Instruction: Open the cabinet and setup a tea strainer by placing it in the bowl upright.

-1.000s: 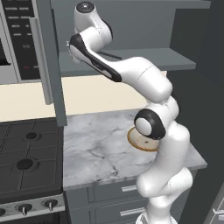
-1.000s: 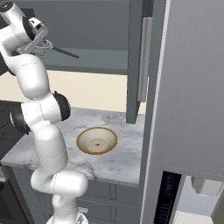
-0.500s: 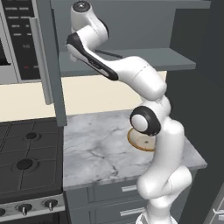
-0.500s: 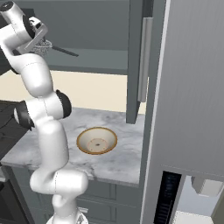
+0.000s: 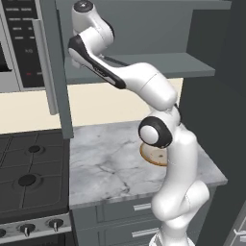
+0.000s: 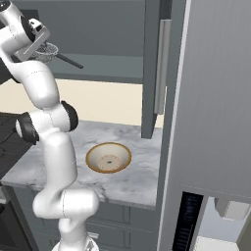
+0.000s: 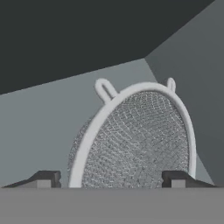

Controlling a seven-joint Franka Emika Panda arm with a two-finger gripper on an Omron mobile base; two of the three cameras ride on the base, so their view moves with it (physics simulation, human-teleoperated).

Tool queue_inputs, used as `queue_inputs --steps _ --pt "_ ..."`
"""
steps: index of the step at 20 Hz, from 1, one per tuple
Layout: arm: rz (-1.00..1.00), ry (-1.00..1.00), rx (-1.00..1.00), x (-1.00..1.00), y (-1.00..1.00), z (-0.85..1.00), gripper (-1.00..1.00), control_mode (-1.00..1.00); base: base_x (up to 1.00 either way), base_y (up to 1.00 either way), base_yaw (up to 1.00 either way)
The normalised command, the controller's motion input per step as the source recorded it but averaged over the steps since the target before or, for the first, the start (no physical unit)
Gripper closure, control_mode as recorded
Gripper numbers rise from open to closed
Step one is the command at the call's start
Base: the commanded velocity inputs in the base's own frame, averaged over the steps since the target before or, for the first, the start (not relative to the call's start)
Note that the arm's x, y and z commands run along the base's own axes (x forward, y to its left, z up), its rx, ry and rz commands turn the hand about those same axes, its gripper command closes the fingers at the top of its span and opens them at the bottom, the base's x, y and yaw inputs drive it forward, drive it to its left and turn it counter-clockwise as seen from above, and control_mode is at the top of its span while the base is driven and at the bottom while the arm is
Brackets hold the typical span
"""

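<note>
Silver mesh of the tea strainer [image 7: 140, 140] sits between the tool's [image 7: 111, 178] spread, unclenched tips (shelf [image 7: 52, 113] beneath).

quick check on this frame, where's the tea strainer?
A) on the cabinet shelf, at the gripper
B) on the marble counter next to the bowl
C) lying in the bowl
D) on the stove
A: the tea strainer lies on the grey shelf of the opened cabinet with the gripper at its mesh basket, while the bowl down on the counter has nothing in it.
</note>
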Motion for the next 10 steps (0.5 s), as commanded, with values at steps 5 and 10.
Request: queue_inputs --steps 5,10 --pt "0.0 0.0 0.0 0.0 0.1 0.0 1.0 -1.0 0.0 0.0 0.0" --pt "0.01 0.0 0.0 0.0 0.02 0.0 1.0 -1.0 0.0 0.0 0.0"
